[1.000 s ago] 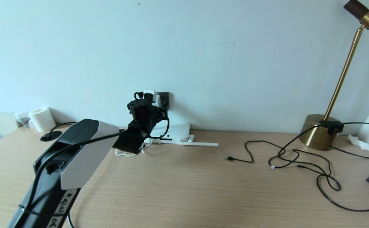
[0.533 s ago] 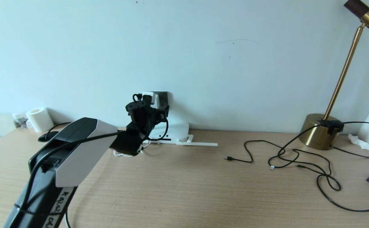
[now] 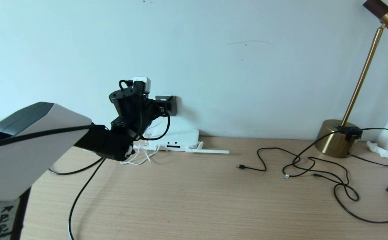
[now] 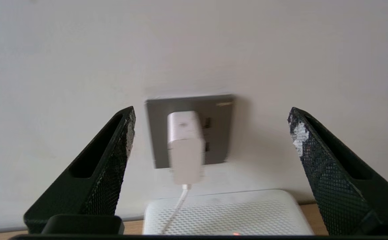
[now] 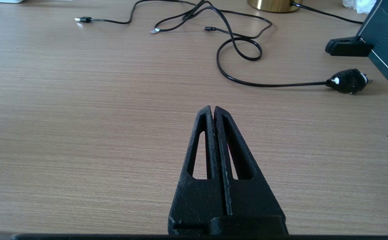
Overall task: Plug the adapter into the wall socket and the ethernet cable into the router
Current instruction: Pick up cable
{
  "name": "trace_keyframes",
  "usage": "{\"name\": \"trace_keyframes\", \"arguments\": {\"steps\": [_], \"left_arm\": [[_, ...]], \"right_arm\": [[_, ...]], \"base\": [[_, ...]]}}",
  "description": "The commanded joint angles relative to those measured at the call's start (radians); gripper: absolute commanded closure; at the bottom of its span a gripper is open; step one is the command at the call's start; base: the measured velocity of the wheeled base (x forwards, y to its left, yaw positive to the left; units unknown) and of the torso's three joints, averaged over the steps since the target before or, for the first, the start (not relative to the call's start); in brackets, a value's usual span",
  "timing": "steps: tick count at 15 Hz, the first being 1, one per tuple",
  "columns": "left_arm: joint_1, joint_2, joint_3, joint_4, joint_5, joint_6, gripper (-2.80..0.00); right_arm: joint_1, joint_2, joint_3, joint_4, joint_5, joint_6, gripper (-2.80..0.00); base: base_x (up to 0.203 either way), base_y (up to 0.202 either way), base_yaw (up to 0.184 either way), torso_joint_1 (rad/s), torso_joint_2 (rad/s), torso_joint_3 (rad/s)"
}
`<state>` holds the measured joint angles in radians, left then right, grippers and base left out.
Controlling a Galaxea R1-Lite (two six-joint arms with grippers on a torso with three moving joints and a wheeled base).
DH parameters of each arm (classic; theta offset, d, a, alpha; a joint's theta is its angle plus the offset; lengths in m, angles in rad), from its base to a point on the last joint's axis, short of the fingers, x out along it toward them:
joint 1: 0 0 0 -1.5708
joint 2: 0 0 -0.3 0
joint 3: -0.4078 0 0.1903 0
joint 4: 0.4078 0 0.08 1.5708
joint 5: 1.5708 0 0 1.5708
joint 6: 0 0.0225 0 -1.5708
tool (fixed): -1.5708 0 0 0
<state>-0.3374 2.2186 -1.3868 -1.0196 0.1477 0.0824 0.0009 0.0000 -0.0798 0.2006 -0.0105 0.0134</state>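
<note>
The white adapter (image 4: 184,146) sits plugged into the dark grey wall socket (image 4: 220,130), and its thin white cord (image 4: 177,210) hangs down to the white router (image 4: 227,210) below. My left gripper (image 4: 211,112) is open, a short way back from the adapter, touching nothing. In the head view the left gripper (image 3: 160,106) hangs in front of the socket (image 3: 171,104) above the router (image 3: 180,137) and hides the adapter. The ethernet cable's clear plug (image 3: 286,176) (image 5: 154,30) lies loose on the table to the right. My right gripper (image 5: 212,108) is shut and empty over bare table.
A brass lamp (image 3: 335,138) stands at the back right with thin black cables (image 3: 343,193) looped in front of it. A black plug (image 5: 347,81) and a dark stand (image 5: 348,48) lie at the table's right edge. A router antenna (image 3: 210,151) lies flat on the table.
My left gripper has opened, let go of the adapter, and drawn back up and to the left. The adapter stays in the socket. The right arm has not moved.
</note>
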Motion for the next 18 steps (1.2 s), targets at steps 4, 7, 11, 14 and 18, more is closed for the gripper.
{"name": "trace_keyframes", "arguments": {"steps": [4,7,11,14,18], "left_arm": [[-0.066,-0.364,0.243,-0.004,0.003,0.003,-2.80],[-0.092,-0.563,0.441,0.005,0.005,0.006,0.00],[-0.099,-0.875,0.835,0.164,-0.084,0.079,0.00],[-0.103,-1.098,1.043,0.463,-0.250,0.216,0.00],[-0.110,-1.254,1.081,0.894,-0.388,0.541,0.00]], "right_arm": [[0.001,0.002,0.000,0.002,0.000,0.000,0.00],[0.001,0.001,0.000,0.002,0.000,0.000,0.00],[0.001,0.001,0.000,0.002,0.000,0.000,0.00],[0.001,0.000,0.000,0.002,0.000,0.000,0.00],[0.001,0.002,0.000,0.002,0.000,0.000,0.00]], "base": [[0.000,0.000,0.000,0.000,0.00,0.000],[0.000,0.000,0.000,0.000,0.00,0.000],[0.000,0.000,0.000,0.000,0.00,0.000],[0.000,0.000,0.000,0.000,0.00,0.000],[0.000,0.000,0.000,0.000,0.00,0.000]]}}
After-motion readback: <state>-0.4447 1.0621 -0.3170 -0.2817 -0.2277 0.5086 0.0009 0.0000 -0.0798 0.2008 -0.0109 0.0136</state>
